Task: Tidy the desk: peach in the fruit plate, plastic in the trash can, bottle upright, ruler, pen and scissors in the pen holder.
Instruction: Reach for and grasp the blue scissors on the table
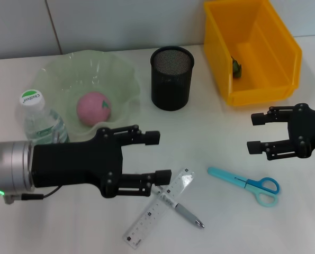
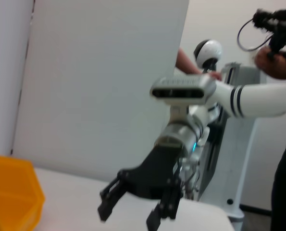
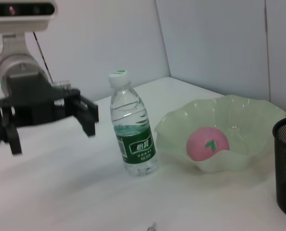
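I'm seeing the left end effector (image 1: 156,156) hovering released just above the ruler (image 1: 157,213) and pen (image 1: 182,210); right end effector (image 1: 255,133) hanging released near the scissors (image 1: 245,182).

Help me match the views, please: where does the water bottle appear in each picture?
Head view: the water bottle stands upright at the left, beside the fruit plate.
Left wrist view: not in it.
Right wrist view: the bottle stands mid-picture, next to the plate.
Shared landmark: the pink peach in the plate.
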